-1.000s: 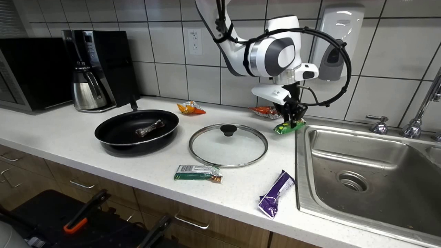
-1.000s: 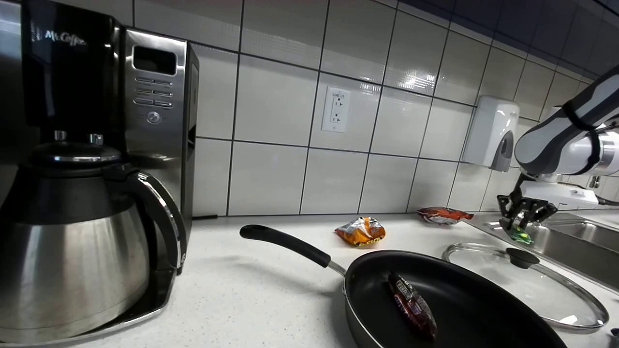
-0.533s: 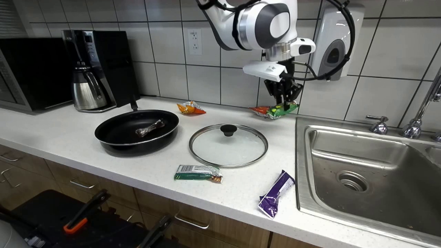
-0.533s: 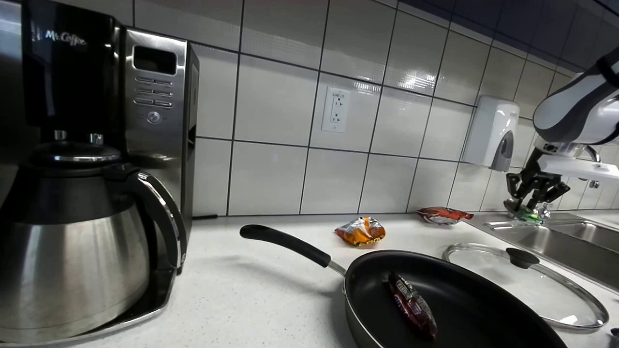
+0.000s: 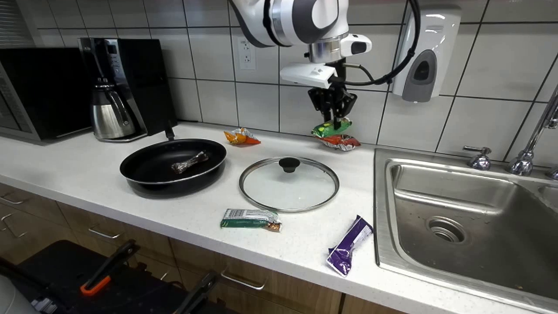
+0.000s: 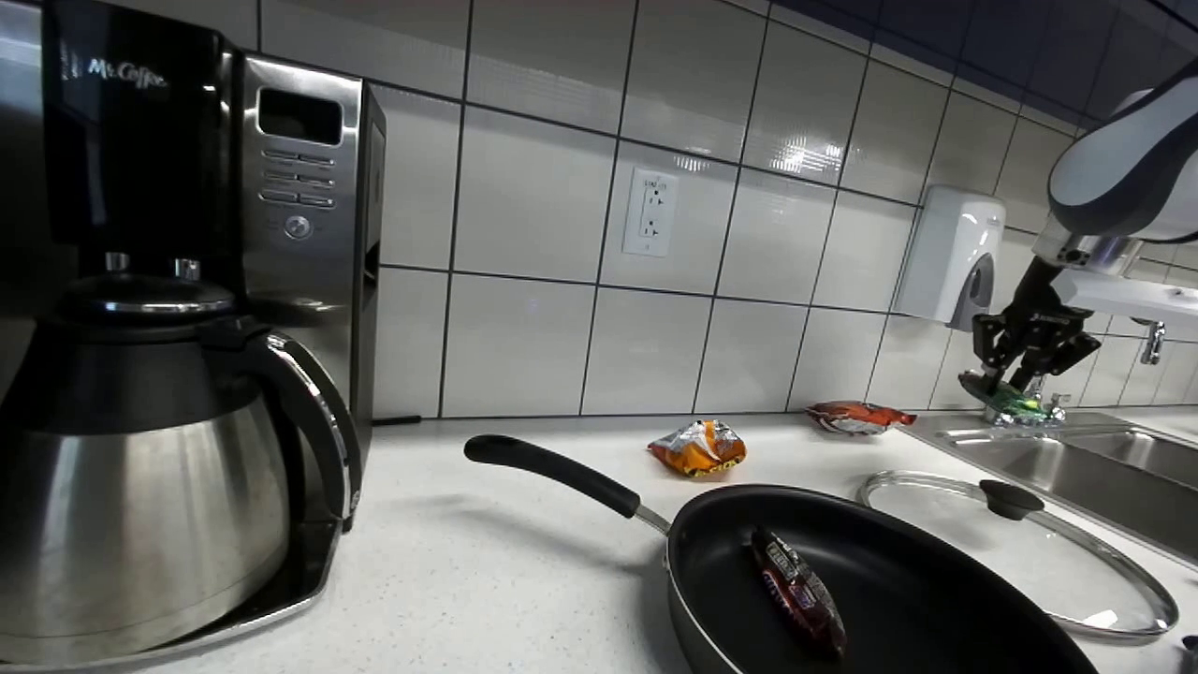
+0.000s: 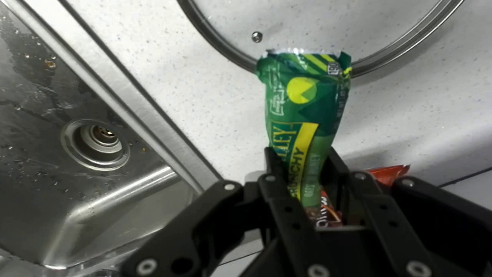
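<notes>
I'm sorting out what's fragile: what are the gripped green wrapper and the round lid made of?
The gripped green wrapper looks like thin, glossy plastic film, given its creases and sheen. The round lid is probably clear glass, as the counter shows through; its rim shines like metal.

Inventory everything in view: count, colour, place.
Wall: 1, white, background
Counter: 1, white, against wall
Drawers: several, brown, under counter
Coffee maker: 1, black, on counter
Carafe: 1, silver, in coffee maker
Likely microwave: 1, black, beside coffee maker
Outlet: 1, white, on wall
Dispenser: 1, white, on wall
Sink: 1, silver, in counter
Faucet: 1, silver, behind sink
Pan: 1, black, on counter
Wrapped bar: 1, maroon, in pan
Lid: 1, clear, on counter
Small bag: 1, orange, by wall
Flat packet: 1, red, by wall
Loose bar: 1, green, counter front
Twisted packet: 1, purple, beside sink
Clamp-like tools: 2, black, lower left
Held bar: 1, green, above counter
Arm: 1, white, above counter
Gripper: 1, black, holding held bar
</notes>
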`<move>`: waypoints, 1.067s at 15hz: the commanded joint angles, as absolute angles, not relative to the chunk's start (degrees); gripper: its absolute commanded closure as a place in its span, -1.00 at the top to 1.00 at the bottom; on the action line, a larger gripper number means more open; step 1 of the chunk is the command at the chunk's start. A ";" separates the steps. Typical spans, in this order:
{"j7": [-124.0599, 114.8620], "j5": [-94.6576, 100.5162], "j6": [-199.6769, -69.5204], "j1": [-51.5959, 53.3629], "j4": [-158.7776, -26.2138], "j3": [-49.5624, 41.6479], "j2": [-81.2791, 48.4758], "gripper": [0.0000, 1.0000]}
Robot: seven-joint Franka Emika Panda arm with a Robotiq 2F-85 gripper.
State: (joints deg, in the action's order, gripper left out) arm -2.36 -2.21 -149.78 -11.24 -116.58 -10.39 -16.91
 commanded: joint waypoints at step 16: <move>1.14 1.88 -146.75 1.42 -129.29 -0.47 -7.26 -0.85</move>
